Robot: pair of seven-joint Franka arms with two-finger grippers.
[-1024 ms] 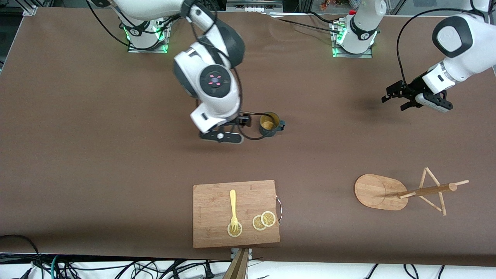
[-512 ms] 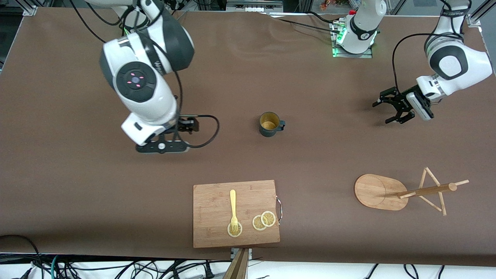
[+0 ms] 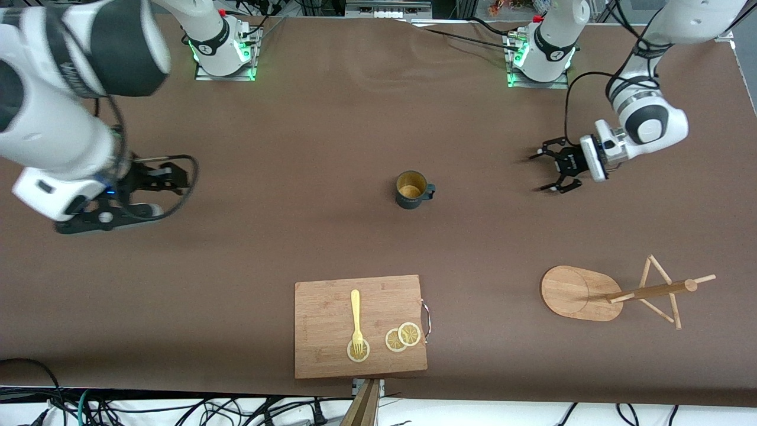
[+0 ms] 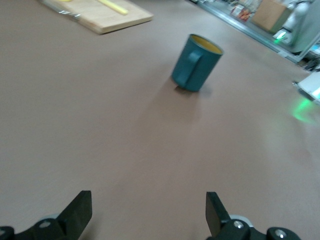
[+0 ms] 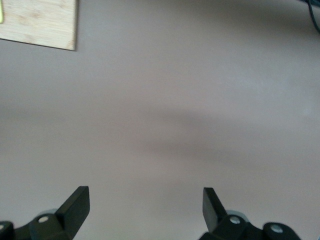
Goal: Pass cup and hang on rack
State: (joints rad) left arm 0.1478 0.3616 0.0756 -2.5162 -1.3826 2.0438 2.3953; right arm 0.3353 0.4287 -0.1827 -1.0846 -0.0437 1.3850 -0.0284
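The cup (image 3: 411, 189) stands upright on the bare tabletop (image 3: 331, 130) at the centre of the frame, its handle turned toward the left arm's end. Nothing touches it.

The left end effector (image 3: 547, 167) sits at the right of the frame, low over the tabletop, fingers spread apart and empty, aimed at the cup. In its wrist view the cup (image 4: 196, 62) lies ahead between the open fingers (image 4: 77, 214), handle facing the camera.

The right end effector (image 3: 155, 195) is at the far left edge of the frame, well apart from the cup, also spread wide and holding nothing. Its wrist view shows bare tabletop and a corner of the cutting board (image 5: 40, 22).

The rack (image 3: 615, 292) stands at the lower right, pegs vacant. The cutting board (image 3: 359, 324) at lower centre carries a fork (image 3: 356, 316) and lemon slices (image 3: 402, 336).

Assessment: the step in hand appears to be the left arm's approach for pickup; hanging is not yet done. The next move calls for closing the gap squarely, gripping the cup so the handle stays free for a peg, and avoiding tipping it.
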